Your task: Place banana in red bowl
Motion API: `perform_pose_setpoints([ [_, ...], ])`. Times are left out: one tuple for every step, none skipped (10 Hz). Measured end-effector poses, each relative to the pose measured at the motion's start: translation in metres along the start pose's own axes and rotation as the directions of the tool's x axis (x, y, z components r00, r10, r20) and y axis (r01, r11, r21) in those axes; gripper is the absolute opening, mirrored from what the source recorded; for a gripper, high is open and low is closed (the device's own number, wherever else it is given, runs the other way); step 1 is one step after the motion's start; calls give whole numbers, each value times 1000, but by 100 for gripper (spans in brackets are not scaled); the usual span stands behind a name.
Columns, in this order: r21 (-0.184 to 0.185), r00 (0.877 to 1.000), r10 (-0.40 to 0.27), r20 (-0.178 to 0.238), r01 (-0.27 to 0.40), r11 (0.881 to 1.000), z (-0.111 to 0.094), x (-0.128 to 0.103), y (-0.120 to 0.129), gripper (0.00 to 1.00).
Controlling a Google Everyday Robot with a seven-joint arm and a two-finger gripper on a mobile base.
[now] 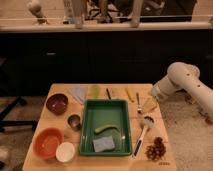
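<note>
The banana [129, 93] is a small pale-yellow piece lying at the back of the wooden table [150, 162], just left of the fork [138, 103]. The red bowl [48, 142], orange-red and wide, sits at the front left corner with nothing visible inside. My gripper [149, 104] hangs from the white arm [179, 80] over the table's right side, a short way right of the fork and the banana. It looks open, with nothing held.
A green tray [89, 131] in the middle holds a greenish curved piece [107, 128] and a grey-blue sponge [103, 144]. A dark maroon bowl [57, 103], a metal cup [74, 121] and a small white bowl [65, 151] stand on the left. A long-handled utensil [142, 131] and a brown cluster [156, 148] lie at the right front.
</note>
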Motion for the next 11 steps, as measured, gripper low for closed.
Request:
perform_pose_setpoints([
  [7,1000,29,8,-29,1000,5,-3,3,80],
  [19,999,50,16,-50,999,8,-5,5,80],
  [42,997,75,26,-77,996,10,-5,6,80],
  [81,994,99,41,-102,991,10,-6,8,80],
  [128,990,126,59,-132,983,10,-7,10,80],
  [173,986,151,77,-162,971,10,-7,11,80],
  [201,981,169,91,-184,962,10,-7,12,80],
  [211,980,173,97,-190,959,13,-11,14,80],
  [210,981,170,97,-188,960,14,-14,15,80],
  [210,980,172,97,-189,959,14,-12,15,80],
  [212,980,175,97,-192,958,13,-11,14,80],
])
